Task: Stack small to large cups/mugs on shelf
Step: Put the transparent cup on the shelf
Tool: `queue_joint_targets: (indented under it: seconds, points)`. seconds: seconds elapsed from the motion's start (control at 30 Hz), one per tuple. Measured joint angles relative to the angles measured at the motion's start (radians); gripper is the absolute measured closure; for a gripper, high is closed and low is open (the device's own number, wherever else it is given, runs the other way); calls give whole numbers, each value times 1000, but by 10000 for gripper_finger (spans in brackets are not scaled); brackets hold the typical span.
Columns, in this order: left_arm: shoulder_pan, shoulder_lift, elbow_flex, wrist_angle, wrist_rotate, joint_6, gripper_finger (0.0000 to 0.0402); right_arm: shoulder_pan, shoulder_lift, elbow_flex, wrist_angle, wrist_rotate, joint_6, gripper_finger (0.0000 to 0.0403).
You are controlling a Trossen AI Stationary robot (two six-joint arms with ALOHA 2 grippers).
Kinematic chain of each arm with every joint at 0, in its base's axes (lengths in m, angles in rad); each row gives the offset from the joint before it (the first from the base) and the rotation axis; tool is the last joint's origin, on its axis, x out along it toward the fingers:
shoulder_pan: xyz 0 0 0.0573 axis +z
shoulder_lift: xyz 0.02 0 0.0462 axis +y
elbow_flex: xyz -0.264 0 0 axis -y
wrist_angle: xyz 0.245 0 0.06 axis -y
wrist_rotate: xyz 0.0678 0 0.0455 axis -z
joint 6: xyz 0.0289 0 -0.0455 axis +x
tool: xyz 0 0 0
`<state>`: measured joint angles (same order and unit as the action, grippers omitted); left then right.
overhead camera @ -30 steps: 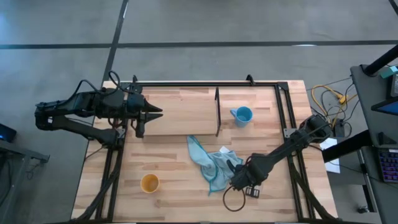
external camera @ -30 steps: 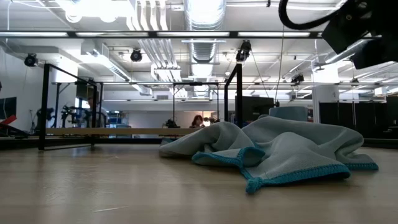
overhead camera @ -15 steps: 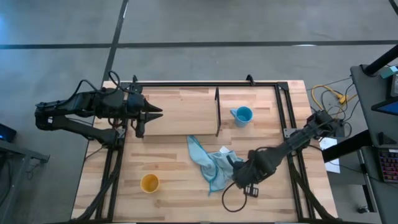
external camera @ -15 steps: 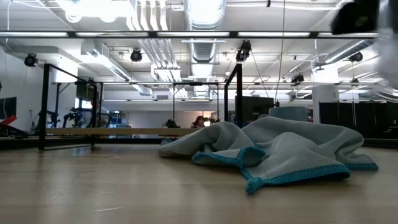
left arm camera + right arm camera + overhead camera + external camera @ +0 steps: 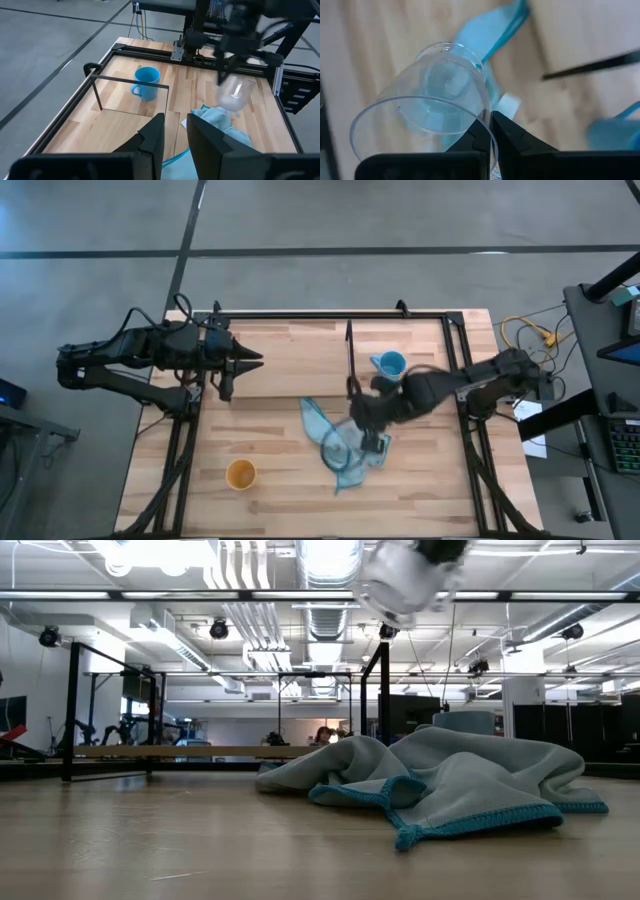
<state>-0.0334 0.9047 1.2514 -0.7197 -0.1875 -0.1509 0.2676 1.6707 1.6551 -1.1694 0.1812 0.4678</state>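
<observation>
While gripped, glass cup [image 5: 437, 95] tilted sideways

We look straight down on the whole counter [image 5: 270, 490] from above. Our low camera sits at counter height just before the blue cloth [image 5: 440, 785], facing level into the room beyond it. The left wrist camera looks from the shelf's [image 5: 120, 125] far end across it toward the cloth. The right wrist camera hangs close above the cloth, looking down. All four views share the cloth; the overhead and left wrist views share the shelf.
</observation>
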Motion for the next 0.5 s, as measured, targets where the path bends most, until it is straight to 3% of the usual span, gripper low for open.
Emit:
queue_joint_targets:
  seconds: [0.5]
  points:
    - [0, 28, 0, 3, -4, 0, 333, -290, 0, 206, 110, 33, -207, 394]
